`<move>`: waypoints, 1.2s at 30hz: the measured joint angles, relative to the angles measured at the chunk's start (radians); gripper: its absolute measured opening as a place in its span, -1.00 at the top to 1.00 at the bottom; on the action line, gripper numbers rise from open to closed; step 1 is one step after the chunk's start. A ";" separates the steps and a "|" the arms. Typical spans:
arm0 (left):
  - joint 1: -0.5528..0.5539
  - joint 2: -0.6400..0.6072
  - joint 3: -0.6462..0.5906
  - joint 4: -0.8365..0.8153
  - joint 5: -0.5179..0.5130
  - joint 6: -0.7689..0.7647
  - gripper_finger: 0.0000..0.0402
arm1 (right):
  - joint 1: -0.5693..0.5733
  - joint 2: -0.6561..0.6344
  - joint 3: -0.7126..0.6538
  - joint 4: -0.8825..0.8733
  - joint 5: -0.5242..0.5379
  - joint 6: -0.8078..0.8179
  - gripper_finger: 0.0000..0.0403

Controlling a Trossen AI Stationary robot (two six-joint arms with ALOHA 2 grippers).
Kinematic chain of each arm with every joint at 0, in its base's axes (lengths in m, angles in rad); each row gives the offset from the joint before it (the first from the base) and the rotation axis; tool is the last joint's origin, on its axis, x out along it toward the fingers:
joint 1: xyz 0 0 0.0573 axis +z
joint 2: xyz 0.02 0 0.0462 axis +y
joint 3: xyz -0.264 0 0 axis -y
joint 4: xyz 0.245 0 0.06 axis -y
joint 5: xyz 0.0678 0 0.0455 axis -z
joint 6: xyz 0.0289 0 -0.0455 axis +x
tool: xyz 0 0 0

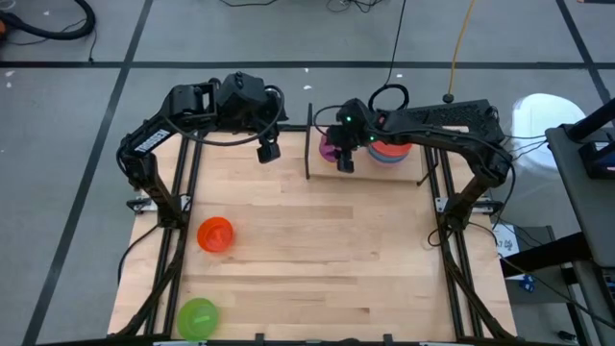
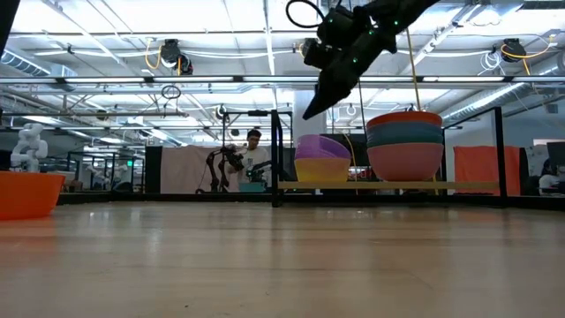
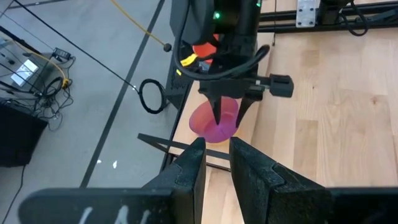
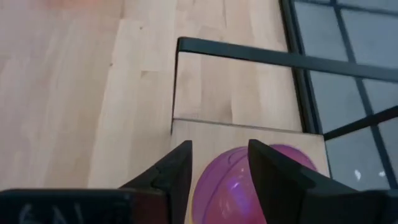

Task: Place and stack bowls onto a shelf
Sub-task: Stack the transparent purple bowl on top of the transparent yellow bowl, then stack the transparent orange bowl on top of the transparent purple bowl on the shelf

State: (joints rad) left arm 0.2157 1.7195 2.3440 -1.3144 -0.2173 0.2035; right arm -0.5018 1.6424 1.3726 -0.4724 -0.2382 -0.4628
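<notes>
On the shelf (image 2: 388, 185) at the table's far right, a purple bowl (image 2: 322, 147) rests on top of a yellow bowl (image 2: 322, 170). Beside them stands a stack of several bowls (image 2: 406, 146), red on top and pink at the bottom. My right gripper (image 2: 311, 110) hangs open just above the purple bowl (image 4: 233, 180), slanting down, clear of it. My left gripper (image 1: 268, 151) is raised just left of the shelf, open, with nothing between its fingers (image 3: 193, 165). An orange bowl (image 1: 215, 234) and a green bowl (image 1: 197, 317) sit on the tabletop at the near left.
Thin black bars (image 4: 249, 55) edge the shelf board (image 4: 186, 134), and an upright bar (image 1: 308, 144) stands at its left end. Black frame rails (image 1: 178, 221) run along both sides of the table. Bare wood lies between the shelf and the near edge.
</notes>
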 joint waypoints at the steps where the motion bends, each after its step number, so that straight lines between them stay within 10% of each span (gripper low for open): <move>1: 0.000 0.000 0.000 0.000 0.000 0.000 0.61 | 0.000 0.000 -0.018 0.031 0.000 -0.006 0.28; 23: 0.000 0.000 0.000 -0.061 0.001 -0.028 0.61 | -0.033 -0.063 -0.254 0.307 0.002 -0.103 0.29; 36: -0.033 0.002 -0.073 -0.262 -0.054 -0.532 0.61 | 0.082 -0.458 -0.253 0.292 0.003 -0.099 0.29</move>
State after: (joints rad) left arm 0.1832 1.7218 2.2714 -1.5762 -0.2711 -0.3289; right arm -0.4198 1.1848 1.1194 -0.1807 -0.2356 -0.5616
